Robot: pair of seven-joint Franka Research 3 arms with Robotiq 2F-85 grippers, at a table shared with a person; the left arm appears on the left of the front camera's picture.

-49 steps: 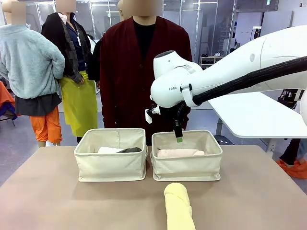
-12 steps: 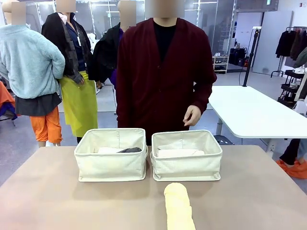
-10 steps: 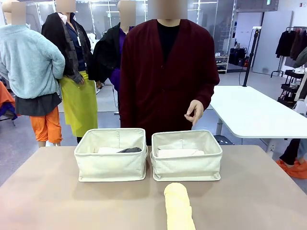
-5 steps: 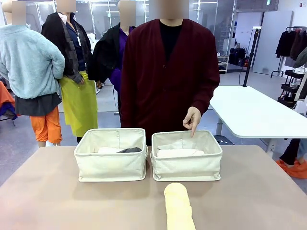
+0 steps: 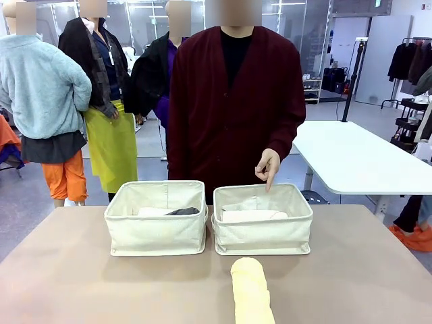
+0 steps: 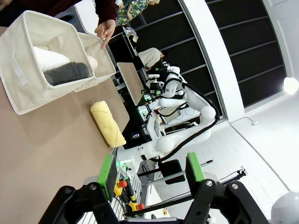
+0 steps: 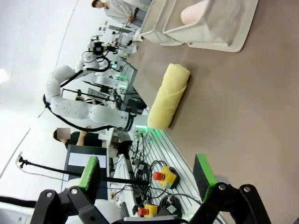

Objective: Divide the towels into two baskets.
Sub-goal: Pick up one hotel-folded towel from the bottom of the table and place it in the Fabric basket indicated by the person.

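Since the earliest frame we note the right arm gone from above the right basket (image 5: 263, 217), and within the last second the person's hand (image 5: 267, 166) dropping to point an index finger down at that basket's far rim. Taking the right basket as our landmark: it holds one pale pink towel (image 5: 253, 216) lying lengthwise inside; touching its left wall stands the left basket (image 5: 156, 216), in which we see a dark grey towel (image 5: 183, 211) beside a white towel (image 5: 152, 211). Near the landmark's front wall, on the brown table (image 5: 81, 277), lies the pale yellow towel (image 5: 251, 290), its far end pointing at the basket and apart from it. We judge it the last item, due for the right basket to make two and two. Left gripper (image 6: 152, 170): jaws parted, nothing between the green pads, held high and well back from the landmark. Right gripper (image 7: 147, 172): jaws wide apart, empty, likewise back from the landmark with the yellow roll (image 7: 169, 95) ahead of it. Handling, in our judgement: the roll is soft terry, light, compressible and not fragile, unlikely to slip against the pads, but liable to sag at both ends or unroll if pinched near one end. We would take it across the middle of its length, jaws straddling its width, and press in enough to bite the cloth.
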